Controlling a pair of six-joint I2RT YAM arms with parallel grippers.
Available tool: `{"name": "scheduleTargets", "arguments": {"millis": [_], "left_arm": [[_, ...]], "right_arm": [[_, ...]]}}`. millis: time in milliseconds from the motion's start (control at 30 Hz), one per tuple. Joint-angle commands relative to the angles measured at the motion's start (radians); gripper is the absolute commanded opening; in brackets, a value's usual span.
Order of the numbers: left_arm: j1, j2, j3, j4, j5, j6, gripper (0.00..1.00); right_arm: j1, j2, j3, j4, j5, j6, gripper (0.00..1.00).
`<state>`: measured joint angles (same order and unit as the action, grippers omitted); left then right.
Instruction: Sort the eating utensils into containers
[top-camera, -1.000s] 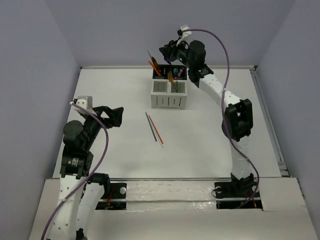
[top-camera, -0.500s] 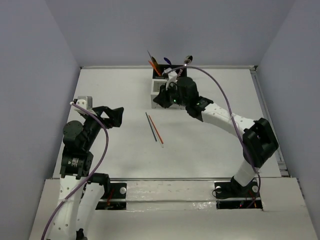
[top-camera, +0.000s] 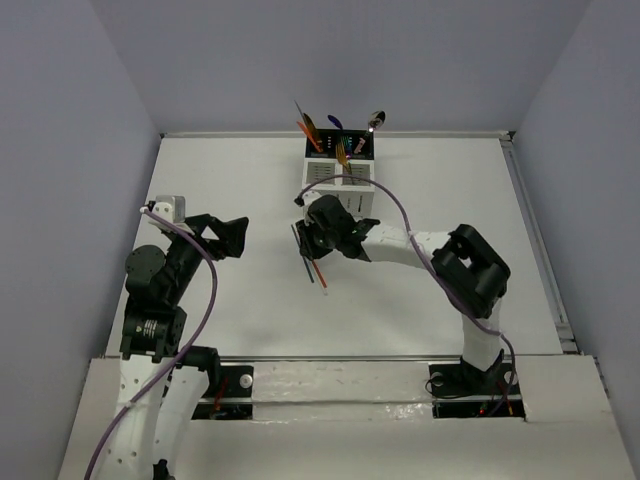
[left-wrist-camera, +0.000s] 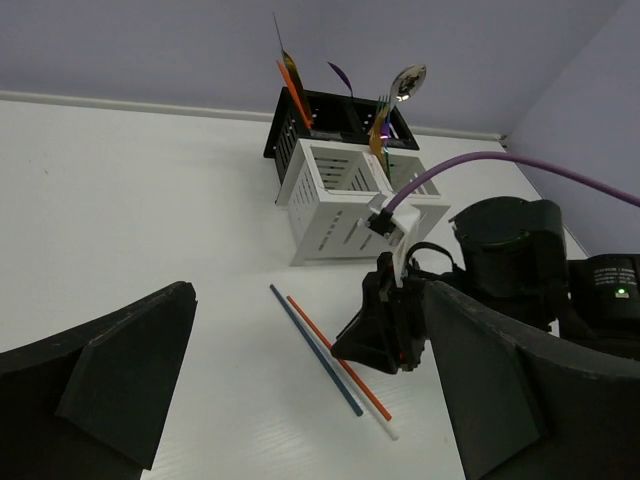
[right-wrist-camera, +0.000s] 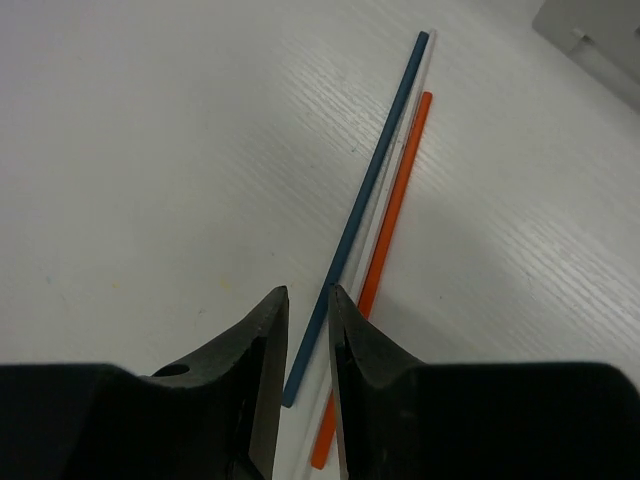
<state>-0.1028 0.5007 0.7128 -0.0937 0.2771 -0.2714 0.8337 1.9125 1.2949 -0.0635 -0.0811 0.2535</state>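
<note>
Three chopsticks lie side by side on the white table: a blue one (top-camera: 303, 252) (right-wrist-camera: 375, 170), an orange-red one (top-camera: 316, 265) (right-wrist-camera: 398, 185) and a pale one (left-wrist-camera: 386, 431) between them. My right gripper (top-camera: 308, 240) (right-wrist-camera: 308, 292) hangs low right over their near ends, its jaws a narrow gap apart, with the blue chopstick showing through the gap. It holds nothing. My left gripper (top-camera: 226, 234) (left-wrist-camera: 310, 290) is wide open and empty, left of the chopsticks. The white slatted caddy (top-camera: 338, 186) (left-wrist-camera: 335, 205) stands at the back.
A black slatted caddy (top-camera: 352, 150) (left-wrist-camera: 325, 112) stands behind the white one and holds several utensils, among them a silver spoon (top-camera: 377, 119) (left-wrist-camera: 408, 80) and orange sticks (left-wrist-camera: 290, 85). Grey walls bound the table on three sides.
My right arm has come away from the caddies and dropped down and forward to the chopsticks on the table. The left arm has not moved.
</note>
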Motion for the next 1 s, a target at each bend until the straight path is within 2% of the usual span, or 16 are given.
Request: {"name": "scheduleTargets", "arguments": {"millis": [0, 467, 700, 967], "left_arm": [[0.005, -0.011, -0.003, 0.051, 0.014, -0.008, 0.99], [-0.014, -0.014, 0.002, 0.049, 0.016, -0.003, 0.99], [-0.014, -0.014, 0.002, 0.046, 0.014, -0.005, 0.99], [-0.014, -0.014, 0.002, 0.046, 0.016, -0.003, 0.99]], "right_arm": [[0.024, 0.052, 0.098, -0.042, 0.055, 0.029, 0.29], [0.024, 0.158, 0.141, -0.058, 0.076, 0.047, 0.29], [0.024, 0.192, 0.173, -0.082, 0.076, 0.044, 0.25], [0.051, 0.259, 0.285, -0.203, 0.2, -0.009, 0.29]]}}
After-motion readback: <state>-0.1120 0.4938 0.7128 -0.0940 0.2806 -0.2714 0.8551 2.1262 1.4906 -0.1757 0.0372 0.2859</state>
